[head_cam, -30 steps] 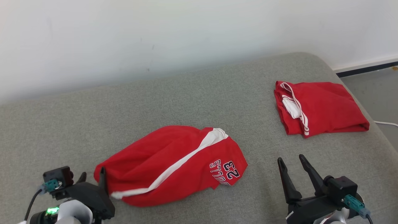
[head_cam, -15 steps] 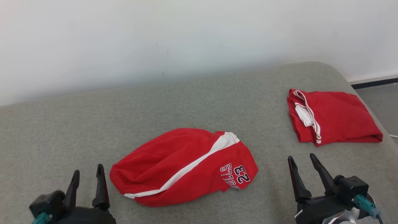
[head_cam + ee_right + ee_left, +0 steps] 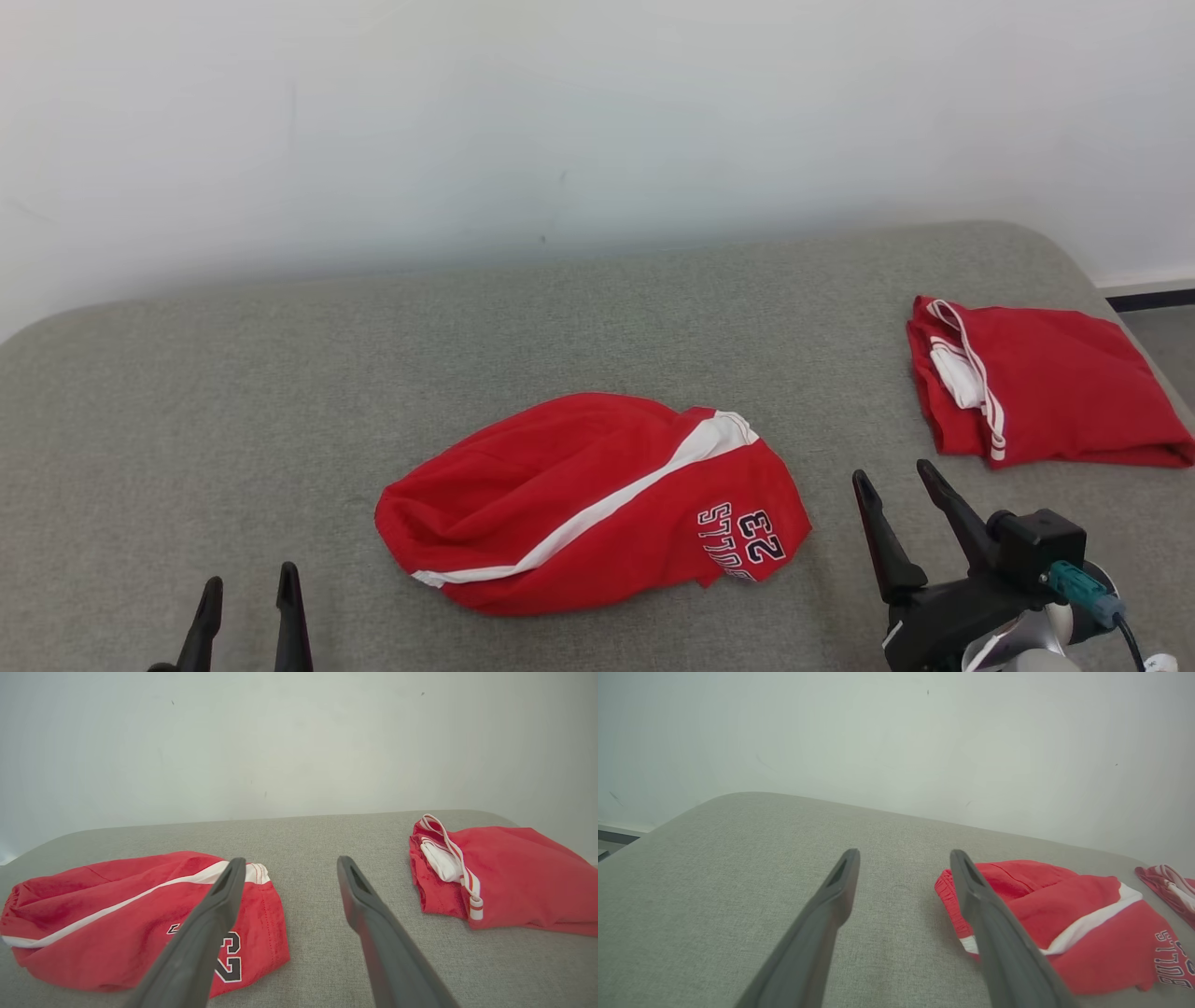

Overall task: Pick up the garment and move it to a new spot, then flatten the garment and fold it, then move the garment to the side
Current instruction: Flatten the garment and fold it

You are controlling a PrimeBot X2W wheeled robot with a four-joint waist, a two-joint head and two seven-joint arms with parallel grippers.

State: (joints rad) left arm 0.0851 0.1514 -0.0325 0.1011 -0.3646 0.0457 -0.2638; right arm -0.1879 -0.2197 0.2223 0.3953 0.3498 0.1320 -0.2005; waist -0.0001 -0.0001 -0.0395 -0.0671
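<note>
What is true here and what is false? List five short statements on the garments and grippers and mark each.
The left gripper is open and empty. True.
The right gripper grips the red shorts. False: it is open, clear of them.
The shorts bear the number 23. True.
The folded red garment lies on the shorts. False: it lies apart, to their right.
Both garments rest on the grey cushion. True.
</note>
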